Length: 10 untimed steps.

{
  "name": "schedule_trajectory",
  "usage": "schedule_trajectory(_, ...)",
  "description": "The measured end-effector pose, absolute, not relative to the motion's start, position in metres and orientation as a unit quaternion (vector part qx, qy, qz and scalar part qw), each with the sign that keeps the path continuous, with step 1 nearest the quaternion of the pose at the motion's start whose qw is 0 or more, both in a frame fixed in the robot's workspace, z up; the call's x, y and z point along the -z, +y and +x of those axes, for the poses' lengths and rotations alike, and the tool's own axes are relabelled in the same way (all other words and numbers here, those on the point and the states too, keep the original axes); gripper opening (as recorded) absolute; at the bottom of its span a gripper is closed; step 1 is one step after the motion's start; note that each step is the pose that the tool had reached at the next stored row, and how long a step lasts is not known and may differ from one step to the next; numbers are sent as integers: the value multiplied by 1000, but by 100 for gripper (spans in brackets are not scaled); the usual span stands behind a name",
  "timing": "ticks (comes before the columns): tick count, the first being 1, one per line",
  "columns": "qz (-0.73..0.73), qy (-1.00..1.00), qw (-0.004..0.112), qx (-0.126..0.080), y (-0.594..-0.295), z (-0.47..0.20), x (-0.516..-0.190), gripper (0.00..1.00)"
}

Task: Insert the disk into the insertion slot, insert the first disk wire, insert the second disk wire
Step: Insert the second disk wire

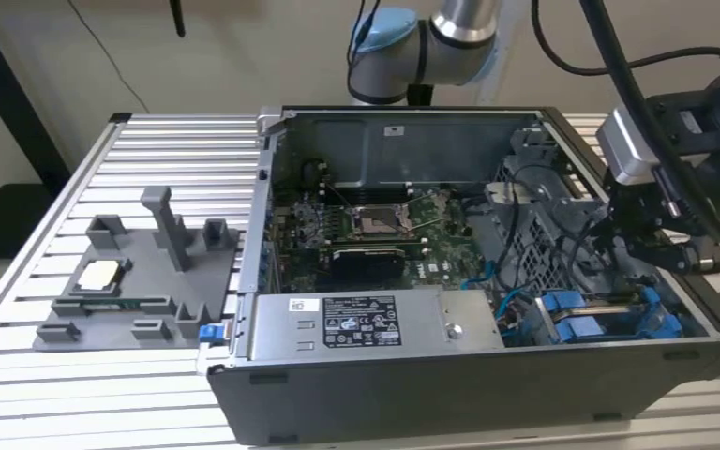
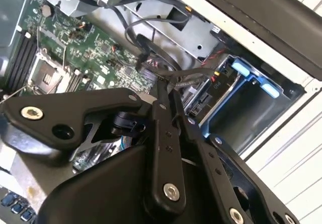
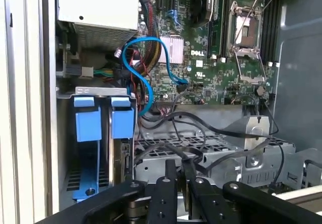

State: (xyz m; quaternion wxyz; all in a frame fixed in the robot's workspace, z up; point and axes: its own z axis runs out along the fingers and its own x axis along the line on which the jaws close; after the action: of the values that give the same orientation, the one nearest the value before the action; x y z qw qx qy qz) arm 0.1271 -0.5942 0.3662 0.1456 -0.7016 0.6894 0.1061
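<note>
While I hang inside the case, end effector (image 3: 180,167): fingers nearly together by black wires (image 3: 216,128); I can't tell if one is pinched.
disk (image 3: 123,123): looks seated edge-on in the insertion slot (image 3: 90,153).
handling: likely rigid, heavy-ish and shock-sensitive; grab the blue bracket, not the label.

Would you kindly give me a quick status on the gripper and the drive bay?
Gripper shut, hovering inside the case above black cables. Insertion slot with blue rails just beside it. Loose cables crowd the space near the bay.
</note>
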Motion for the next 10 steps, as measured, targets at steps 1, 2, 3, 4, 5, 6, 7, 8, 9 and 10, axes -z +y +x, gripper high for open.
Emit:
schedule_trajectory(1, -702, 690, 144, -106, -594, 126, -366, 16)
schedule_trajectory(2, -702, 690, 140, -105, -594, 125, -366, 16)
schedule_trajectory(3, -702, 691, 135, -105, -595, 124, -366, 16)
schedule_trajectory(4, -703, 692, 129, -104, -595, 123, -366, 16)
schedule_trajectory(5, -703, 693, 123, -102, -594, 123, -366, 16)
schedule_trajectory(6, -704, 694, 116, -99, -595, 122, -366, 16)
schedule_trajectory(7, -704, 695, 109, -96, -595, 122, -366, 16)
schedule_trajectory(8, -705, 696, 102, -93, -595, 122, -366, 16)
schedule_trajectory(9, -706, 696, 94, -89, -595, 122, -366, 16)
schedule_trajectory(10, -707, 697, 86, -85, -595, 122, -366, 16)
